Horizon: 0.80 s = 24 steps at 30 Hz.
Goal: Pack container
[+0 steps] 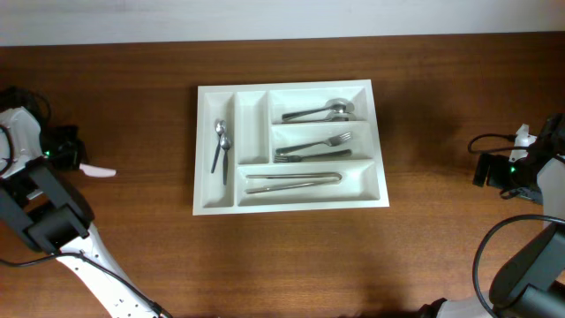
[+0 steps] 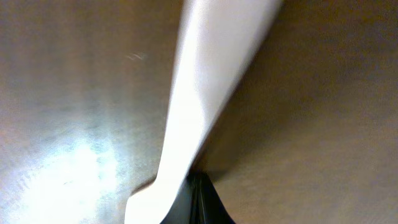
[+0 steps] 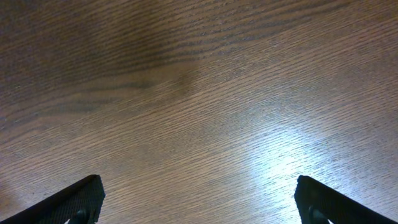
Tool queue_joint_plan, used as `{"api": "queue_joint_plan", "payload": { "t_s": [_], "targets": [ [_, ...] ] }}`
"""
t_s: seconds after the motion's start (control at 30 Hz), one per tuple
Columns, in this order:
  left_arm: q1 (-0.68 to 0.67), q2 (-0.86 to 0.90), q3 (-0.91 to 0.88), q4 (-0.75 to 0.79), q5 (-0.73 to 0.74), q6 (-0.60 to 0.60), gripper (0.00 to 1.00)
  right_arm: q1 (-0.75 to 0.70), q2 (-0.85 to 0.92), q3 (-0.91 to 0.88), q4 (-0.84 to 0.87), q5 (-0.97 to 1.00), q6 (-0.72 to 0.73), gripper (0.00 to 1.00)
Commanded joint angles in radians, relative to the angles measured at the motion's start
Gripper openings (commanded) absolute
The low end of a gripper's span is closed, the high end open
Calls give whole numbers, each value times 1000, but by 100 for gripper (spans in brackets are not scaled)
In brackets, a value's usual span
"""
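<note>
The container (image 1: 205, 150), a white five-compartment cutlery tray, lies in the middle of the table in the overhead view. It holds metal spoons (image 1: 221, 143) in a narrow left slot, spoons (image 1: 320, 112), forks (image 1: 313, 147) and long metal pieces (image 1: 293, 181) in the three long slots. My left gripper (image 1: 84, 168) is far left of the tray, shut on a flat white plastic utensil (image 1: 100, 171). That utensil fills the left wrist view (image 2: 205, 81), pinched between the black fingers (image 2: 198, 190). My right gripper (image 1: 484, 168) is far right of the tray, open and empty over bare wood (image 3: 199, 199).
The second narrow slot (image 1: 252, 124) of the tray has nothing in it. Dark wooden table (image 1: 441, 88) all around; its far edge meets a pale wall at the top. Cables run by both arm bases.
</note>
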Motion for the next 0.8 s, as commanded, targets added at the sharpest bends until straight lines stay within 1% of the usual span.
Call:
{"api": "queue_joint_plan", "payload": {
  "t_s": [0.0,0.13,0.3,0.5,0.77],
  "targets": [
    [42,18,-19,-48,-29,20,2,0,5,0,2,-10,-3,99],
    [68,18,-19,-84,-69,89,2,0,5,0,2,-9,-3,99],
    [75,15,-19,-72,-111,177,2,0,5,0,2,-10,-3,99],
    [55,10,-4,-22,-110,397,2,0,5,0,2,-10,-3,99],
    [2,-39,33,-22,-109,583,2,0,5,0,2,-10,-3,99]
  ]
}}
